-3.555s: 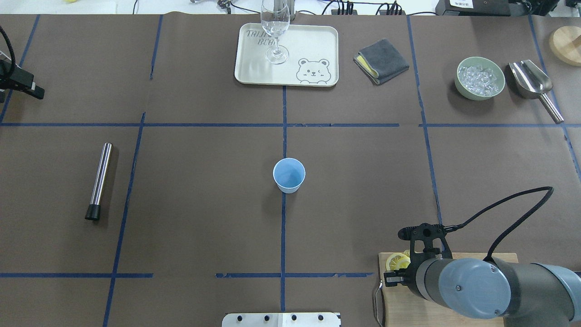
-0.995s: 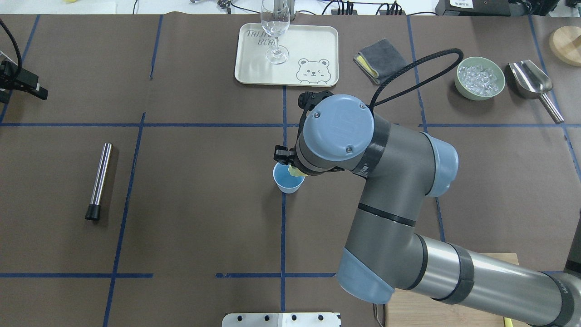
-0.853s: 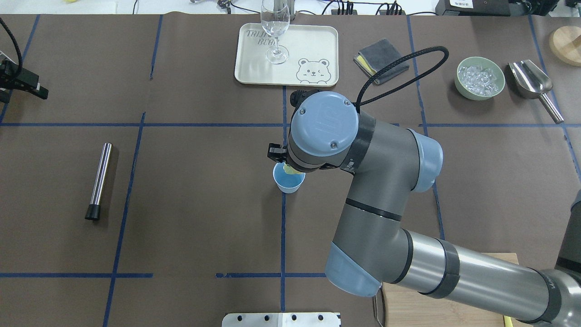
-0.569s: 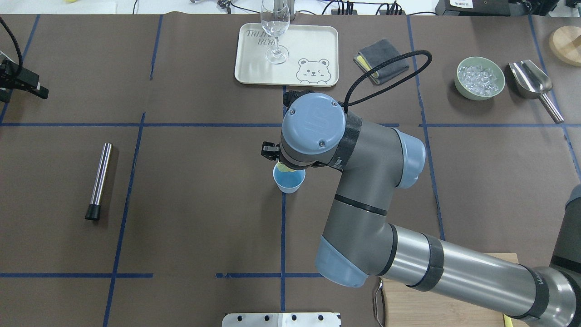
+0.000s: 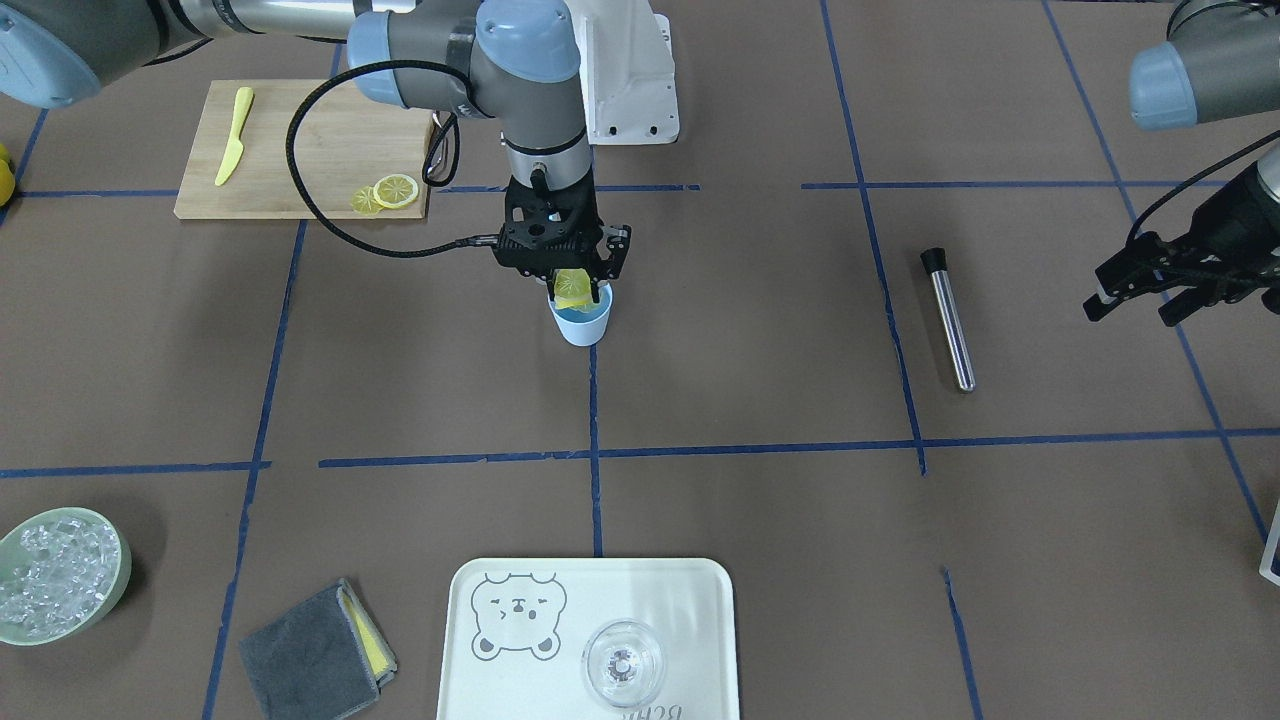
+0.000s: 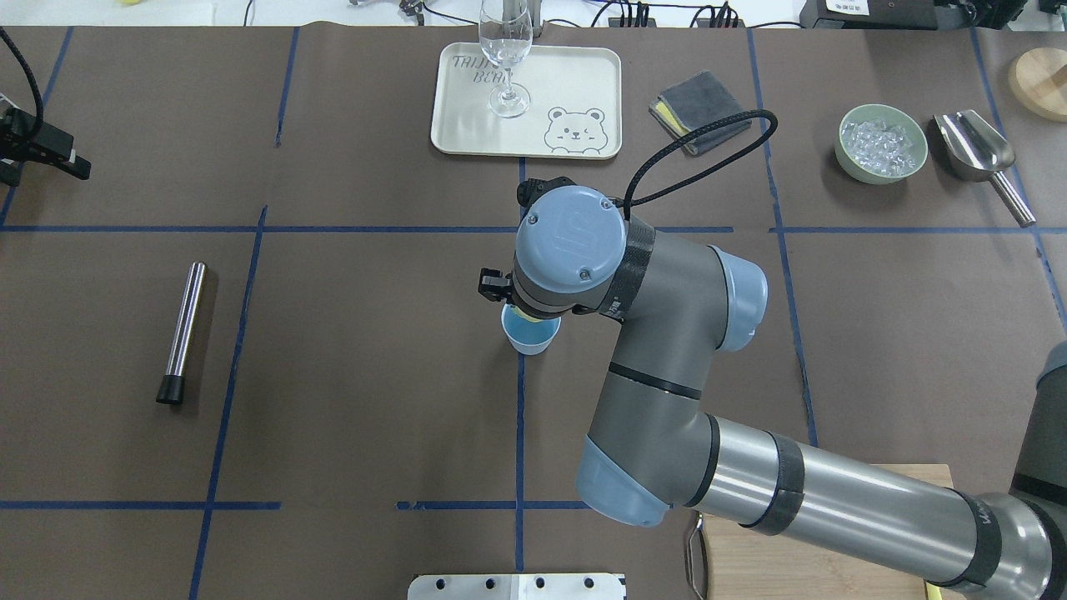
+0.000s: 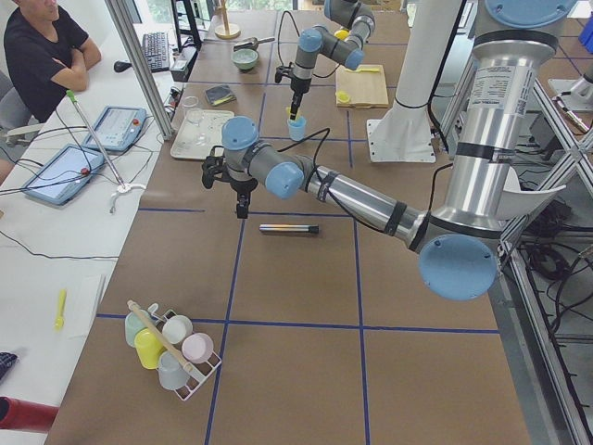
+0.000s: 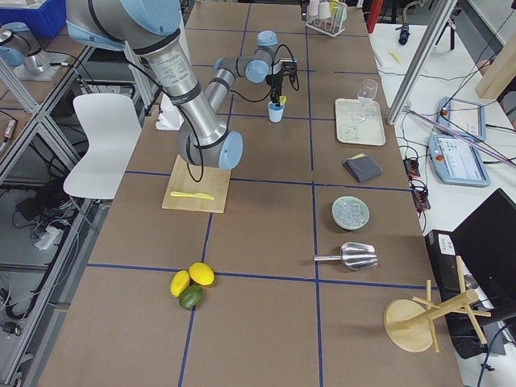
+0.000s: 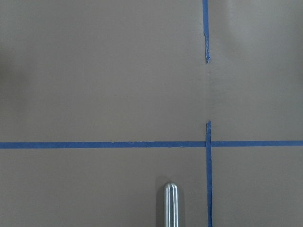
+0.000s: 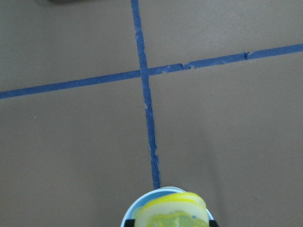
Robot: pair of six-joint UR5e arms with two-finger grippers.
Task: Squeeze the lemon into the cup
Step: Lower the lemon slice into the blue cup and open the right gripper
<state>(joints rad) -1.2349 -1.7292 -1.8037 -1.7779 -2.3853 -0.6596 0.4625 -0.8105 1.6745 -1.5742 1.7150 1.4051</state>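
Observation:
My right gripper (image 5: 572, 291) hangs straight down over the light-blue cup (image 5: 583, 325) at the table's middle. It is shut on a yellow lemon slice (image 5: 571, 283), which is squashed between the fingers just above the cup's mouth. The right wrist view shows the slice (image 10: 173, 210) over the cup's rim (image 10: 140, 204). From overhead, the wrist hides most of the slice, and the cup (image 6: 530, 338) shows below it. Two more lemon slices (image 5: 394, 190) lie on the cutting board (image 5: 290, 140). My left gripper (image 5: 1135, 298) is open and empty, far off at the table's side.
A metal rod (image 5: 948, 318) lies between the cup and the left gripper. A yellow plastic knife (image 5: 232, 148) is on the board. On the far side are a white tray (image 5: 690, 600) with a stemmed glass (image 5: 622, 662), a folded cloth (image 5: 310, 652) and a bowl of ice (image 5: 55, 575).
My right arm has carried a lemon slice from the cutting board to above the cup. In the last second it shifted a little left and settled over the cup's mouth. The left arm has barely moved.

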